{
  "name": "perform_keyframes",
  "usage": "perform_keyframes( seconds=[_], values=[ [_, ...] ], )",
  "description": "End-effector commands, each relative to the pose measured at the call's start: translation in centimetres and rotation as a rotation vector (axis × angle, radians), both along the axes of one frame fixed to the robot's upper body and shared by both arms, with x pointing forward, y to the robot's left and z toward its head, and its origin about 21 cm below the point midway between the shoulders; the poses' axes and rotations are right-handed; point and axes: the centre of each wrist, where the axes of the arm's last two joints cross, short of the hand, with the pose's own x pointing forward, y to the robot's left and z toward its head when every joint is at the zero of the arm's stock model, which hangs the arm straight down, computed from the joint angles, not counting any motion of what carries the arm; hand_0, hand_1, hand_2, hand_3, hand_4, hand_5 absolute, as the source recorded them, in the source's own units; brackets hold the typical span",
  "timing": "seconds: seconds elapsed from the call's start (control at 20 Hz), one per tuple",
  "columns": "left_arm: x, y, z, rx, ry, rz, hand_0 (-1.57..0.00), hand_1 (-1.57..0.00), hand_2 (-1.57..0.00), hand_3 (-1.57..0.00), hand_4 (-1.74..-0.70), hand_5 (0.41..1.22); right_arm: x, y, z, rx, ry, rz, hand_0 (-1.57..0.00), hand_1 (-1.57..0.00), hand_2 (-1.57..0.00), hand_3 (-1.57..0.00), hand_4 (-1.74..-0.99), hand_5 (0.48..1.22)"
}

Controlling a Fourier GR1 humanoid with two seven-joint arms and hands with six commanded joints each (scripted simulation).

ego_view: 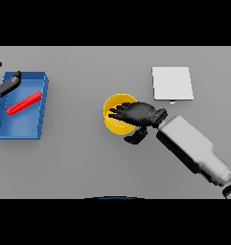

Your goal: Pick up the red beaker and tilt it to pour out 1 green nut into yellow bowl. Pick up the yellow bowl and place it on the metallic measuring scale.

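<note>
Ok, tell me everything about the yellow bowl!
The yellow bowl is round with a plain smooth wall, standing upright on the grey table near the middle. The right hand lies over its right side and hides most of the inside. The white scale sits apart, further back and right.

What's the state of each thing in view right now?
Yellow bowl: upright on the table, right hand over it.
Red beaker: lying on its side in the blue tray.
Measuring scale: nothing on it.
Right hand: fingers spread over the bowl.
Left hand: at the tray's far corner, holding nothing.
</note>
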Motion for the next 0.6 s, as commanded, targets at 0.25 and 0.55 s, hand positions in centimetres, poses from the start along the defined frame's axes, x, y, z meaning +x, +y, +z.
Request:
perform_keyframes(
  seconds=[0.25,0.55],
  values=[
    [0.02,0.32,0.15,0.009,0.001,0.002,0.00,0.00,0.00,0.00,-0.79,0.711,0.09,0.60,-0.51,-0.014,0.000,-0.012,-0.19,-0.18,-0.19,-0.21,-1.309,0.891],
    [0.13,0.03,0.09,0.009,0.003,0.008,0.00,0.00,0.00,0.00,-0.79,0.709,0.36,0.14,0.04,0.010,0.025,0.038,-1.21,-1.19,-1.13,-0.97,-1.611,1.135]
  ],
)
